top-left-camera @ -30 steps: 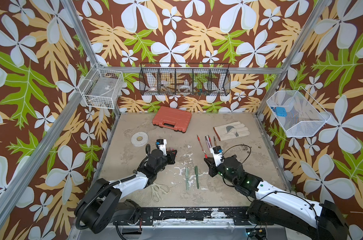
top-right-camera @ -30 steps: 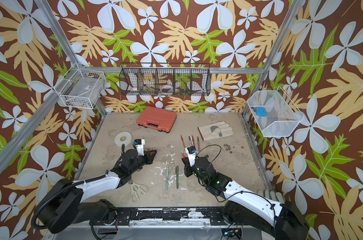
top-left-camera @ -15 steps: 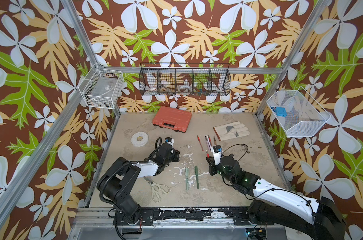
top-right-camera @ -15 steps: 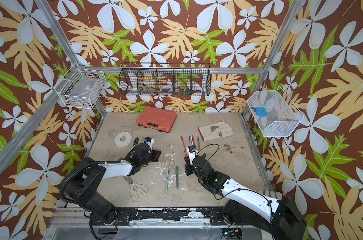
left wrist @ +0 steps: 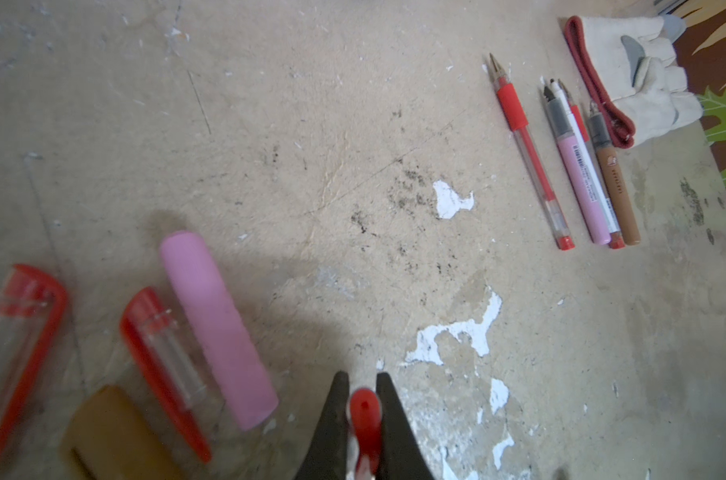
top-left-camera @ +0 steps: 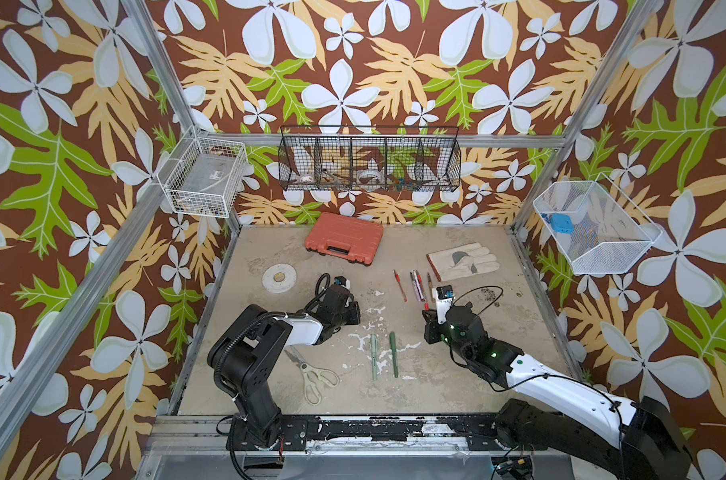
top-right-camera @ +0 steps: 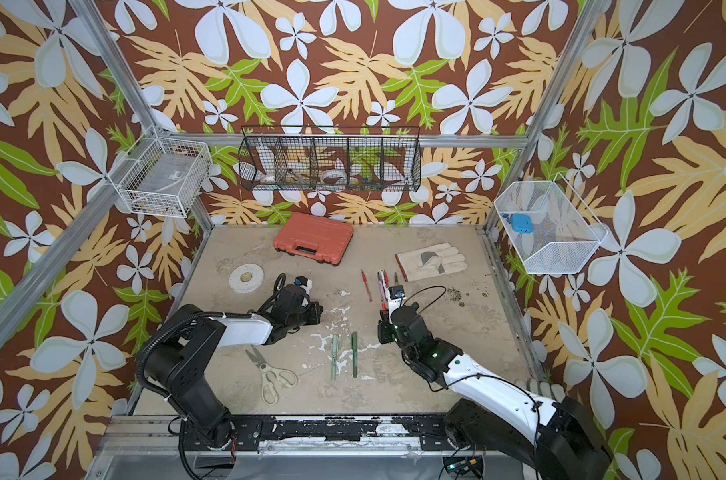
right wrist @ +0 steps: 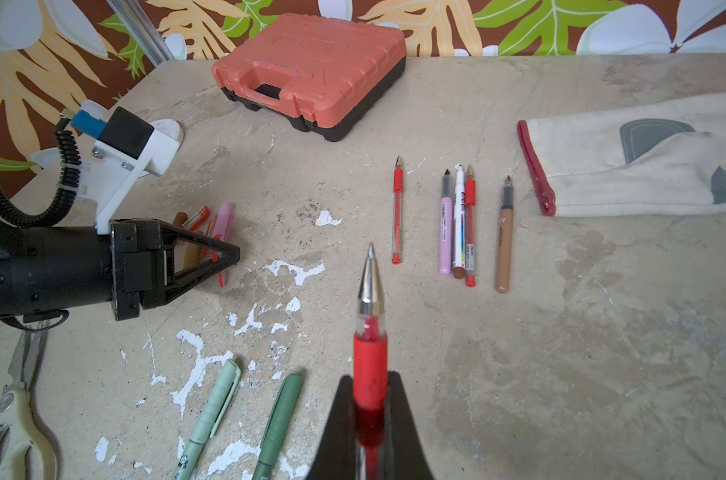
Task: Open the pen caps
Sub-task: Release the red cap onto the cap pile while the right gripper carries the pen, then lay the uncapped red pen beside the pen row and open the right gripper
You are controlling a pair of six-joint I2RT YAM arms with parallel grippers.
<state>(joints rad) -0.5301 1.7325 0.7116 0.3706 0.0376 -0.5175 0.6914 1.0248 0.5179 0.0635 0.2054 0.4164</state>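
- Near centre: pale green pen [top-left-camera: 374, 357] and dark green pen [top-left-camera: 393, 353] lie side by side on the counter [top-left-camera: 498, 332]. Both look capped, so we count two left to open. Neither is touched.
- Just right of them and a little farther: right fingers [right wrist: 340, 424] are clamped on the grip of a red pen [right wrist: 369, 332], its metal tip bare and pointing away.
- Left of centre: left fingers [left wrist: 336, 415] are pinched together on a red cap [left wrist: 364, 411], which sits between the tips. We judge this pair freshly separated, with cap and pen not yet set down.
- Just beyond the left fingers, loose on the counter: pink cap [left wrist: 218, 328], two clear-red caps [left wrist: 161, 365] and brown cap [left wrist: 112, 432], all close together and clear of the fingertips.
- Farther right: row of five bare-tipped pens [right wrist: 445, 232], done.
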